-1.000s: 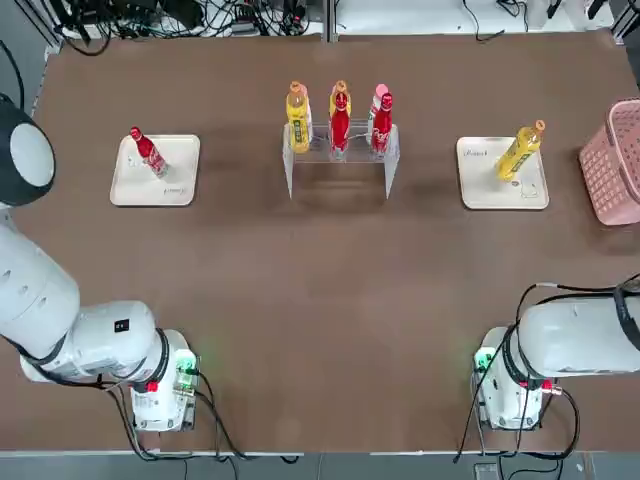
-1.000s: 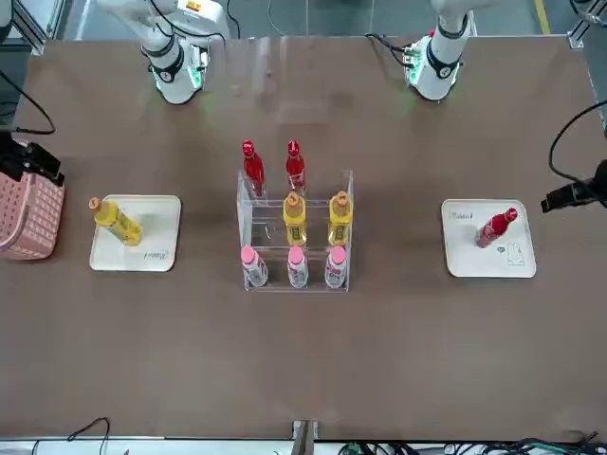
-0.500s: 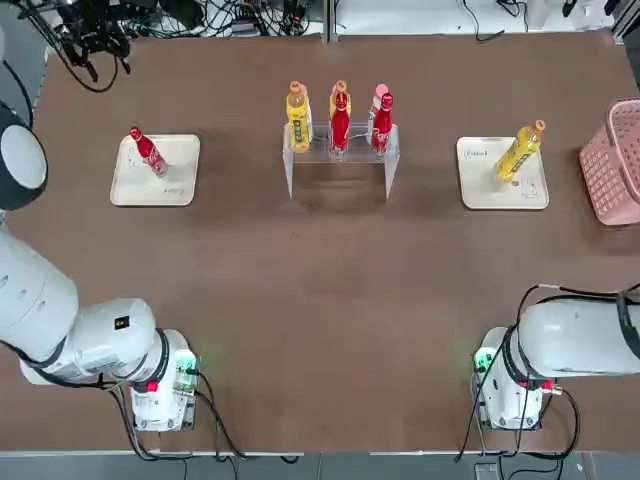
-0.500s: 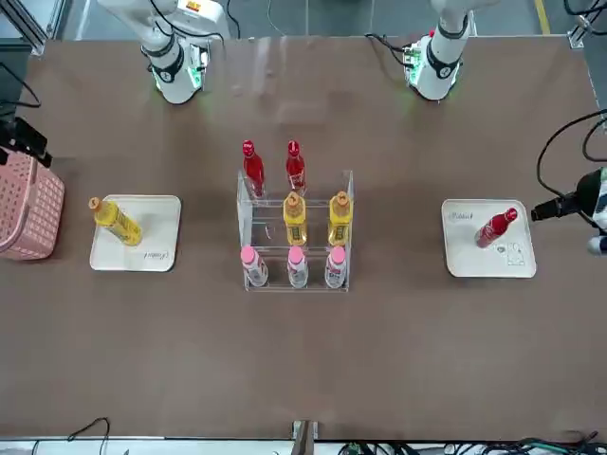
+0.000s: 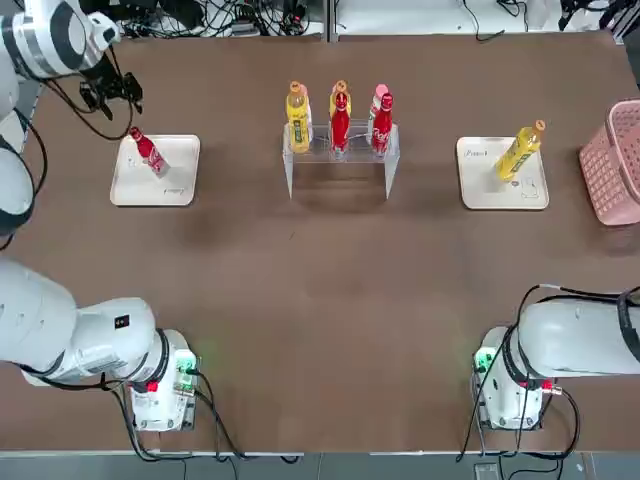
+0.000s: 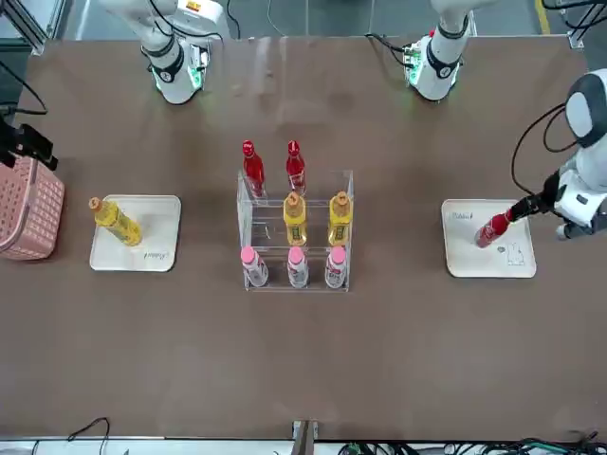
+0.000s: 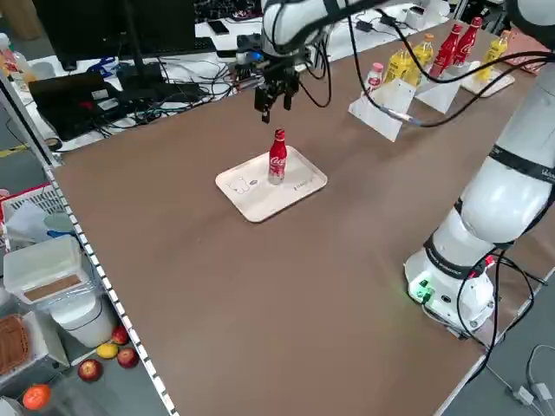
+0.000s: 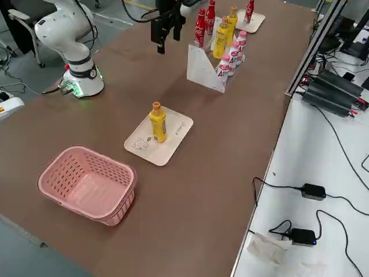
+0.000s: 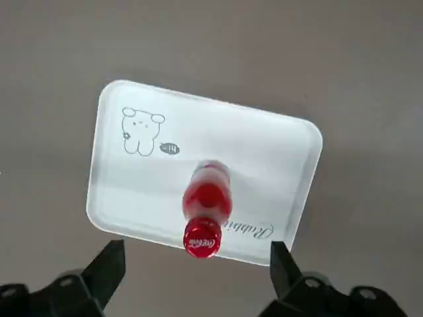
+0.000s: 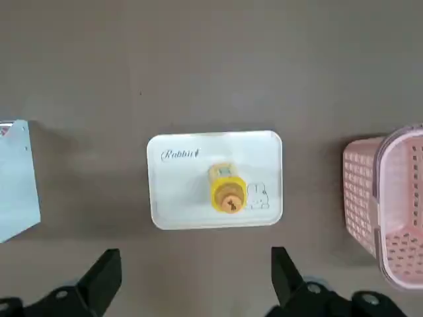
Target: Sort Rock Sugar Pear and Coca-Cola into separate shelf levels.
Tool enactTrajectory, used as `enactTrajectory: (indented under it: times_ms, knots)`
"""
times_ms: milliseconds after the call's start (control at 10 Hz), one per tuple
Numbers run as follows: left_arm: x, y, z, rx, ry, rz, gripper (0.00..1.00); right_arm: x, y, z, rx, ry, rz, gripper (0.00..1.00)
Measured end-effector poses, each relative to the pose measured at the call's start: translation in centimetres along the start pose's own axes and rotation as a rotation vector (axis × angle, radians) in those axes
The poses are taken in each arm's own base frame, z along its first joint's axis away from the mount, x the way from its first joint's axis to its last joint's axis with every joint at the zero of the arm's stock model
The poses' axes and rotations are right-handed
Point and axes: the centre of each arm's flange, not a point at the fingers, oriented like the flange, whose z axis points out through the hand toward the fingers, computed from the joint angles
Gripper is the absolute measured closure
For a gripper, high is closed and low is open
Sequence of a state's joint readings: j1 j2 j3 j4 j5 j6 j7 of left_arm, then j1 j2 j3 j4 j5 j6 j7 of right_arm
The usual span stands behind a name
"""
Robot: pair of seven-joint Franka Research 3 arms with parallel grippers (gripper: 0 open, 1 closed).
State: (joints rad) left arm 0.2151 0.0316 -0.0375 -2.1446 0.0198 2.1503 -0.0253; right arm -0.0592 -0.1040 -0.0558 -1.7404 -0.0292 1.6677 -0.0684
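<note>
One Coca-Cola (image 5: 148,152) bottle stands on the left beige tray (image 5: 175,185). My left gripper (image 7: 276,102) hangs open just above and beside its cap (image 9: 201,239), touching nothing. A Rock Sugar Pear (image 5: 520,150) bottle stands on the right tray (image 5: 480,185). My right gripper (image 8: 165,36) is open and high above the table, looking down on that bottle (image 10: 226,187). The clear rack (image 6: 248,223) carries two Coca-Cola (image 6: 252,169) on its top level and two Rock Sugar Pear (image 6: 295,218) on the middle level.
Three pink-capped bottles (image 6: 297,267) fill the rack's lowest level. A pink basket (image 5: 615,160) sits at the table's right edge, close to the right tray. Cables run along the far edge. Both arm bases (image 5: 160,385) stand at the near edge.
My left arm has swung in from the far left, bringing its gripper down to just above the Coca-Cola on the left tray. The bottles have not moved.
</note>
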Motion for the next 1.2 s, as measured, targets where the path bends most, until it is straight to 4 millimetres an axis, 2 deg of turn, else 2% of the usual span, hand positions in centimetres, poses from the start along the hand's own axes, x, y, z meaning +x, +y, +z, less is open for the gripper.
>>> enactTrajectory:
  times_ms: [200, 500, 600, 800, 900, 1200]
  knots:
    - [-1.1, -0.2, 1.3, 0.008, -0.013, 0.029, 0.06, -1.4, 0.5, 2.8, 0.0, 0.034, -0.024, 0.0]
    - [-1.0, -1.5, 2.1, 0.01, 0.006, 0.037, 0.11, -3.0, 1.5, 7.8, 0.005, 0.026, -0.026, 0.01]
    - [-0.7, -1.4, 2.6, 0.009, 0.011, 0.041, 0.12, -3.4, 2.3, 9.9, 0.007, 0.028, -0.033, 0.07]
    - [-0.3, -0.9, 3.7, 0.007, 0.013, 0.049, 0.15, -4.4, 5.1, 13.6, 0.013, 0.041, -0.052, 0.18]
    - [-0.2, -0.8, 3.9, 0.007, 0.017, 0.05, 0.18, -4.9, 5.9, 14.9, 0.016, 0.041, -0.053, 0.18]
    - [-0.1, -0.7, 4.1, 0.007, 0.019, 0.052, 0.22, -5.4, 5.8, 17.6, 0.032, 0.02, -0.045, 0.18]
